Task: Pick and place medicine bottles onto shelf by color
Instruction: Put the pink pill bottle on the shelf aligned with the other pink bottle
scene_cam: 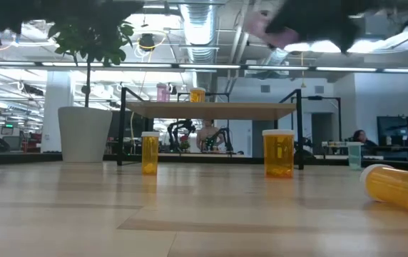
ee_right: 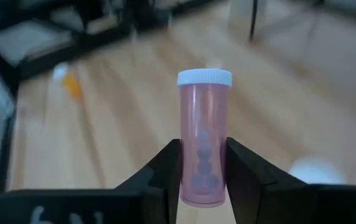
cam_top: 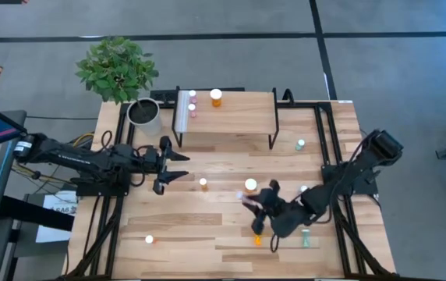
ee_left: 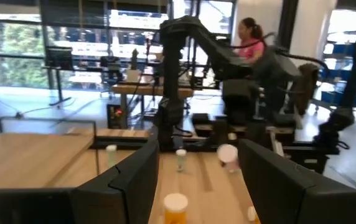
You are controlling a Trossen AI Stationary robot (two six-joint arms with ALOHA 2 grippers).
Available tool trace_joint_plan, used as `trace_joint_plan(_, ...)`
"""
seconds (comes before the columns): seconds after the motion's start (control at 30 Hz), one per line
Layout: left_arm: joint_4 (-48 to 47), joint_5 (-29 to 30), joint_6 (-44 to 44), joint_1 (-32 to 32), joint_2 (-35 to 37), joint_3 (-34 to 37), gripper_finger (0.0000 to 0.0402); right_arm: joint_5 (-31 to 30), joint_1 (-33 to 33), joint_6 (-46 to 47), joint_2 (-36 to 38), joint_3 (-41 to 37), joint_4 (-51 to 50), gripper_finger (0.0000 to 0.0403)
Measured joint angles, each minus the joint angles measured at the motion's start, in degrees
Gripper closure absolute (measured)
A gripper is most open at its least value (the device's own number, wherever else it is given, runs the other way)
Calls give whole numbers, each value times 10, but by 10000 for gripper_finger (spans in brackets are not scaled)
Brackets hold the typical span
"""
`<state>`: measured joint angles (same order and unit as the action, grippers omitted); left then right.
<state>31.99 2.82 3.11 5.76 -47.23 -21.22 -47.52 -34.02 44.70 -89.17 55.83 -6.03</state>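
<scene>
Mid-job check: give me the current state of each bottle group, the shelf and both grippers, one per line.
Right gripper: shut on pink white-capped medicine bottle, lifted off the table.
Left gripper: open, empty, beside the shelf.
Light wood shelf with black legs: holds one orange bottle and small pink bottles.
Large orange bottle: upright on table.
Orange bottle: lying on its side.

The shelf [cam_top: 227,113] is set at the counter's [cam_top: 207,226] far edge; two bottles [cam_top: 216,97] are stood on its left end.
</scene>
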Motion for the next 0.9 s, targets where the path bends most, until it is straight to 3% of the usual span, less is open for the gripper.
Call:
trace_joint_plan(0.17,-114,-21,-14,0,-48,-98,179,8,41,-201,-1,0,179,281)
trace_joint_plan(0.33,-181,-31,-26,0,-102,-176,157,54,73,-311,-9,0,280,280)
trace_joint_plan(0.67,-196,-68,-29,0,-212,-247,110,100,91,-348,-13,0,319,280)
trace_joint_plan(0.9,-184,-76,-29,0,-252,-271,114,99,90,-347,-13,0,313,280)
